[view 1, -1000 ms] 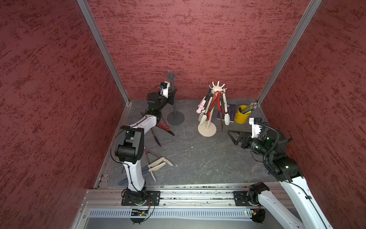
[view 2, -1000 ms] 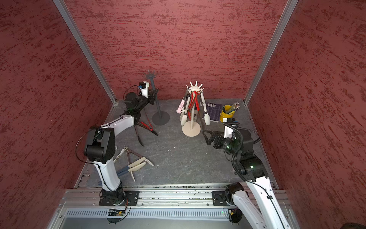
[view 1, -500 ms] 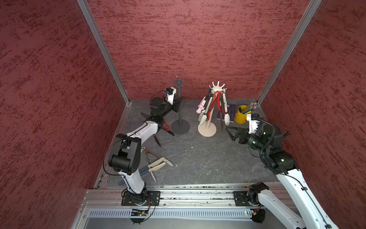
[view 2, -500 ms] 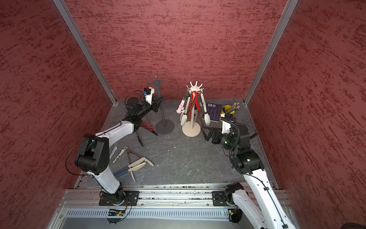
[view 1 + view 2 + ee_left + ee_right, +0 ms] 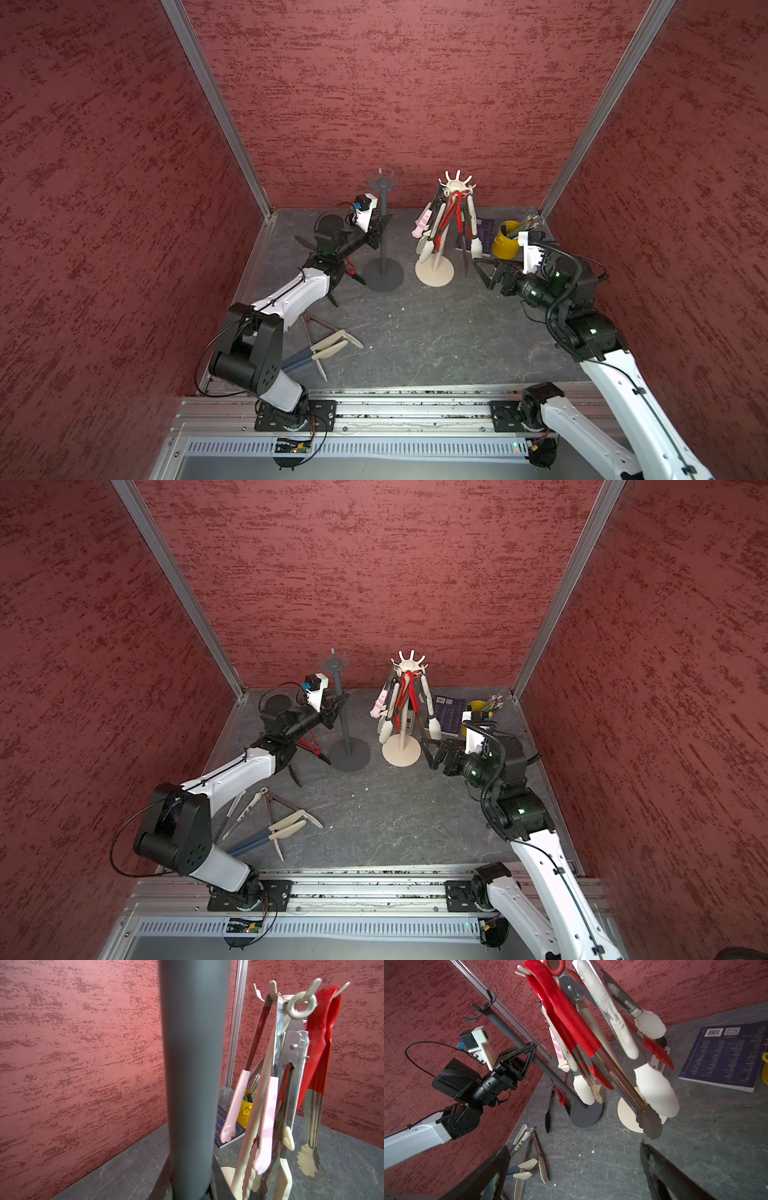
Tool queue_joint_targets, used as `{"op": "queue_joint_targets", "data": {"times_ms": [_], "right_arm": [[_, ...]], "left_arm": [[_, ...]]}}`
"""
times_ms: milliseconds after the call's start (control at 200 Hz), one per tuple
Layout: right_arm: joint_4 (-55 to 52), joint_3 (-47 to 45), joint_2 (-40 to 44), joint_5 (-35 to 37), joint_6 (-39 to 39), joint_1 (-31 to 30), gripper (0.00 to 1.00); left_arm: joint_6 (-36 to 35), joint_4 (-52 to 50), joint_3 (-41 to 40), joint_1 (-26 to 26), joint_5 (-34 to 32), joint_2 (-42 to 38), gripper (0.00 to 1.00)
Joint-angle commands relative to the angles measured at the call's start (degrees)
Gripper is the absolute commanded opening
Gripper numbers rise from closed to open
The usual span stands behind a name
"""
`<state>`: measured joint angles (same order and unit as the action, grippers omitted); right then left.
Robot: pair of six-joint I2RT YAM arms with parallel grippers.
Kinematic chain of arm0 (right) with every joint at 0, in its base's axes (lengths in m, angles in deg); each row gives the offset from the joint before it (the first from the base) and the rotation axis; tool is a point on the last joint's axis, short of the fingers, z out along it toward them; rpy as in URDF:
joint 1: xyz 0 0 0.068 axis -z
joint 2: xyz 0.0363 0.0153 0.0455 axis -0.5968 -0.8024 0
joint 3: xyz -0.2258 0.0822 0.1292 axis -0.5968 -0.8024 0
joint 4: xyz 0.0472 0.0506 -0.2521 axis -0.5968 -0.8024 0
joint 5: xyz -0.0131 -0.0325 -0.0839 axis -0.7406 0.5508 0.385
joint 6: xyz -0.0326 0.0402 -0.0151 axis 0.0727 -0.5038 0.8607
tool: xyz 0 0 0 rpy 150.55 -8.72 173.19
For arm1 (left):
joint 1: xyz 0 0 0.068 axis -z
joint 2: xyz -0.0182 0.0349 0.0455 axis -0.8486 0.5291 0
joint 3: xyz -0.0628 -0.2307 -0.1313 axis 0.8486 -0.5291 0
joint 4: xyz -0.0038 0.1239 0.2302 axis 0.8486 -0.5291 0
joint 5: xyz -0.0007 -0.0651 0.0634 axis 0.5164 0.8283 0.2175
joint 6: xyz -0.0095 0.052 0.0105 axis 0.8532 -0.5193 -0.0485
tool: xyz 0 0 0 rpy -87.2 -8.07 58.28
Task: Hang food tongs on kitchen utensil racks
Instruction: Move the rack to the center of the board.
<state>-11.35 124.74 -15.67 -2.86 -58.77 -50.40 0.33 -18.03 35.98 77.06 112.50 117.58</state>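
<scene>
A: Grey rack (image 5: 384,278) – L gripper (image 5: 529,1049) clamped on it?
B: Yes. R gripper (image 5: 481,273) wide, empty, beside cream rack (image 5: 435,272).
A: Tongs (image 5: 446,216)?
B: Several hang there; others, maybe five, on table (image 5: 436,332) by L arm (image 5: 291,293).

Hung tongs (image 5: 448,218) on right rack (image 5: 435,274); loose tongs (image 5: 329,345) front-left.

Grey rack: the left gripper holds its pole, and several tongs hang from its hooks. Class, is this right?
Not quite. The left gripper does hold the grey rack by its pole, but its hooks are bare. The tongs hang from the cream rack, as the right wrist view shows.
</scene>
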Motion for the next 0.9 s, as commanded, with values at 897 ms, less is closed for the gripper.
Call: {"op": "queue_joint_targets", "data": {"times_ms": [897], "right_arm": [[-0.96,3.94,-1.36,-1.68,-0.33,0.13,0.99]], "left_arm": [[0.37,2.32,-5.25,0.59,-1.16,-8.63,0.30]]}}
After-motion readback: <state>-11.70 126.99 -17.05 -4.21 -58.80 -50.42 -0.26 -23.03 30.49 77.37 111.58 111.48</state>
